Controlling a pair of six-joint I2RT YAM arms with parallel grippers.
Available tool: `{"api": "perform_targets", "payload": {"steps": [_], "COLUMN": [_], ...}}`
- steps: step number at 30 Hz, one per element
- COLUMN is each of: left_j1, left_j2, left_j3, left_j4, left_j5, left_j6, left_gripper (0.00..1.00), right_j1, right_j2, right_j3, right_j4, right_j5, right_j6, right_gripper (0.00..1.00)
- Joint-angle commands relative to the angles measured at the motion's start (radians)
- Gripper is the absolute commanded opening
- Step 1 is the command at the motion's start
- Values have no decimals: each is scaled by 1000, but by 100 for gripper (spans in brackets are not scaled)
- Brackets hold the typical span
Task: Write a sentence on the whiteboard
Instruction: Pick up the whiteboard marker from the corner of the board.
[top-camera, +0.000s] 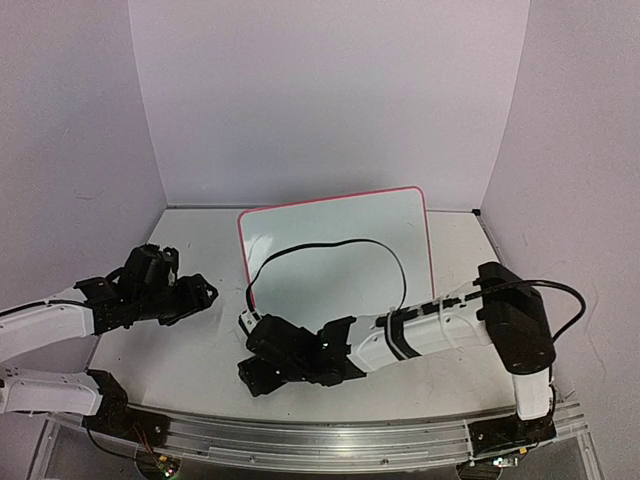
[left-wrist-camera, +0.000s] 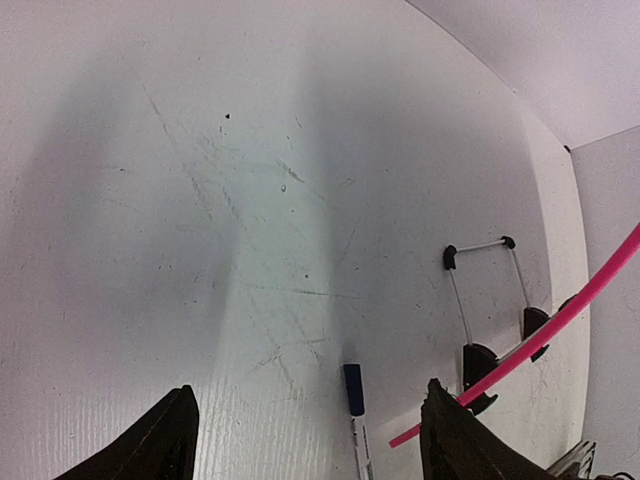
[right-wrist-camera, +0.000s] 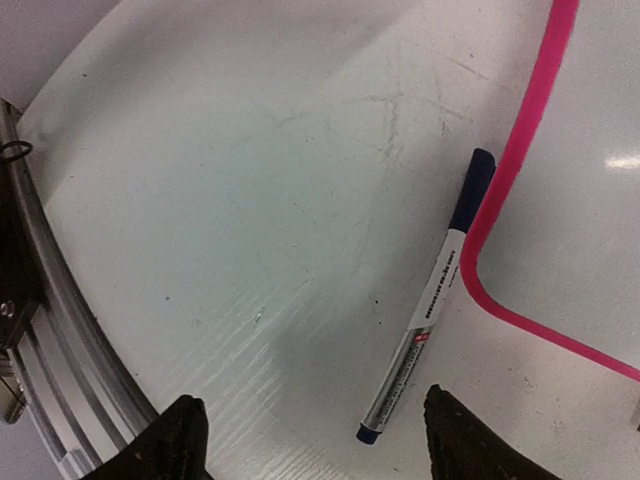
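Scuffed grey-white tabletop (right-wrist-camera: 250, 200) lies under both of your arms. Your rectangular, round-cornered, pink-red-rimmed whiteboard (top-camera: 330, 225) sits mid-table, just beyond the right gripper (right-wrist-camera: 315, 445). Expect it to be light, stiff and glossy-slick, and likely to skate on its small black clip feet (left-wrist-camera: 478, 362), so steady it by the rim. A slim, blue-capped white plastic marker pen (right-wrist-camera: 430, 310) lies just beside the board's near corner. It looks smooth and prone to roll, so take the barrel mid-length. The jaws of both the right gripper and the left gripper (left-wrist-camera: 310, 445) stand apart, empty.
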Motion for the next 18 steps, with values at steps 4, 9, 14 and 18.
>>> {"api": "perform_targets", "payload": {"steps": [4,9,14,18], "left_j1": [-2,-3,-2,-2], "left_j2": [-75,-104,-112,-102], "left_j3": [24,22,32,53], "left_j4": [-16,-25,-39,-49], "left_j5": [-36,-47,-68,-84], "left_j6": [15,17,33,48], "left_gripper": [79,79,79,83], "right_j1": [2,5,5,10], "right_j2": [143,172,153,117], "right_j3": [159,190,162,125], "right_j4": [-205,-249,-267,-221], "right_j5": [68,101,156,170], "right_j6": [26,25,26,-49], "right_gripper": [63,46,23,7]}}
